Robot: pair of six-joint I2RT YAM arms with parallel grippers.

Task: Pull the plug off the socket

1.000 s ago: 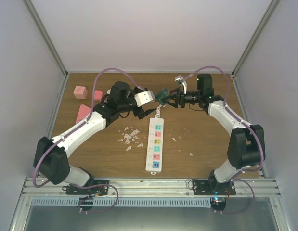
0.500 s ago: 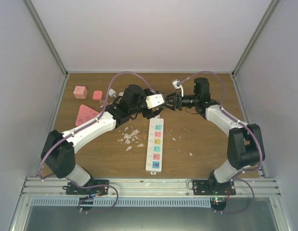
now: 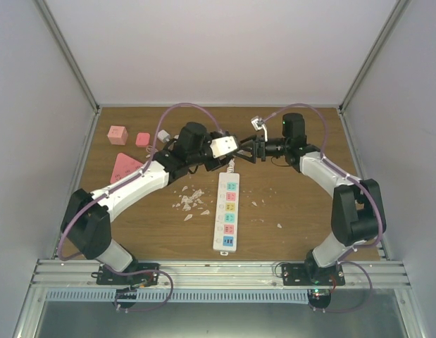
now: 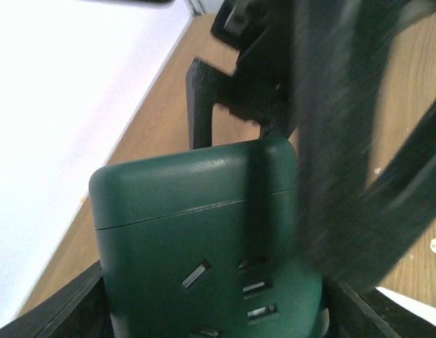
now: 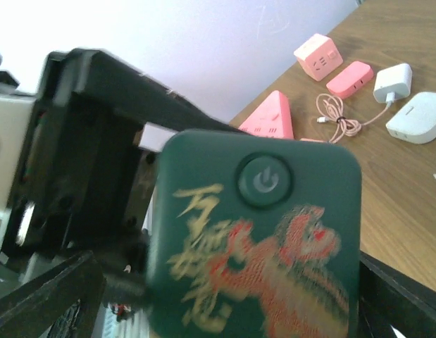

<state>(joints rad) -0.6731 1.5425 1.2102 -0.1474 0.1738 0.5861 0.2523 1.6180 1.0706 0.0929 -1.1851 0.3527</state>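
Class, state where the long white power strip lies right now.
In the top view, the power strip lies lengthwise mid-table between the left arm and right arm, with white scraps on its left-arm side.

Enclosing a brown wood-grain tabletop (image 3: 295,204) on three sides with plain white walls (image 3: 218,49). Rising from the tabletop's far corners as grey metal posts (image 3: 67,53). Running along the tabletop's near edge as a ribbed aluminium rail (image 3: 218,271). Lighting the tabletop evenly, casting only soft shadows.
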